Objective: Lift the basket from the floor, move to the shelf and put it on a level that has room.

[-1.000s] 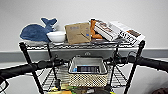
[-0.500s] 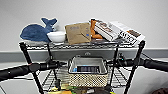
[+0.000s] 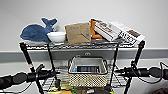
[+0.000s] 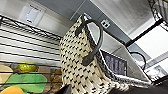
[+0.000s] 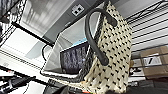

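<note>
**Basket on the middle tier, an arm at each end**

Both arms have shifted sideways over the last second: they are still at either side of the rack, and the basket lies where it lay before.

Largest is the shelf, a black wire rack against a pale wall, its posts framing the head view. Its top tier carries a blue plush whale, a brown cardboard piece, a white bowl and some printed boxes. On the level below, the silvery grid, sits the basket, upright between the posts, its woven front facing the camera and a dark flat object lying inside its grey lining. Green and yellow items lie on the tier underneath.

The left gripper points at the basket's left end and stops just short of it; the right gripper is near the right end. Both tools' fingers are spread, and neither is plainly seen grasping anything. Each wrist view looks closely at a dark handle loop standing free against the weave.
</note>
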{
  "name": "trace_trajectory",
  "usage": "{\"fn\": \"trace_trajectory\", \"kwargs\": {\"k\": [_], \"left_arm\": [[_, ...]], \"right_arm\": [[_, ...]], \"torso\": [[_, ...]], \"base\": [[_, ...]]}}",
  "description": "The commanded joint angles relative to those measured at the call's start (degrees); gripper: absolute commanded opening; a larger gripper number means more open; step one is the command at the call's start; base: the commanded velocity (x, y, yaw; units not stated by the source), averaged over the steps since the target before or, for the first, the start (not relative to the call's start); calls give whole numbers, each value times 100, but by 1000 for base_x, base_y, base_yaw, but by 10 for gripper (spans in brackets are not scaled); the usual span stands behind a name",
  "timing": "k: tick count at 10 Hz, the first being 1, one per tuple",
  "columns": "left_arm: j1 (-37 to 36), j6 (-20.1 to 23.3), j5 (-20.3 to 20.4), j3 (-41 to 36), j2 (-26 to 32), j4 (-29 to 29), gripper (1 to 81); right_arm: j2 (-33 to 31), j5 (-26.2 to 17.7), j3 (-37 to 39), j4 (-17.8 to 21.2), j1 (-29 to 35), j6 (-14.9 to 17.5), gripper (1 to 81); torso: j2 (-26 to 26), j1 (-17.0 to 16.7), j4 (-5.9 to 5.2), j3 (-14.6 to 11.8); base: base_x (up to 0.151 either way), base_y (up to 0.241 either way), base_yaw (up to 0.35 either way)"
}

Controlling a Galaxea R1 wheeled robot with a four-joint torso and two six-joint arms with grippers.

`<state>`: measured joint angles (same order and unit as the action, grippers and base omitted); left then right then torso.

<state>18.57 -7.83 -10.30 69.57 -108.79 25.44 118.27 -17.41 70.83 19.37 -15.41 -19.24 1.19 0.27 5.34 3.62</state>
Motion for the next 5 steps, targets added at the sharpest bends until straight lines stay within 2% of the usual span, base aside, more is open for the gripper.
{"fn": "trace_trajectory", "kwargs": {"k": [1,3,5], "left_arm": [[-482,-711,-1509,-497,594,154,811],[-87,-712,-1563,-733,1085,180,811],[493,-668,-1510,-822,1315,145,811]], "right_arm": [[-573,-1176,-456,128,613,-634,811],[-933,-1283,-860,128,411,-660,811],[-1154,-1344,-975,85,-54,-652,811]], "torso": [[0,0,0,0],[2,0,0,0],[2,0,0,-2]], "base": [[0,0,0],[0,0,0],[0,0,0]]}}
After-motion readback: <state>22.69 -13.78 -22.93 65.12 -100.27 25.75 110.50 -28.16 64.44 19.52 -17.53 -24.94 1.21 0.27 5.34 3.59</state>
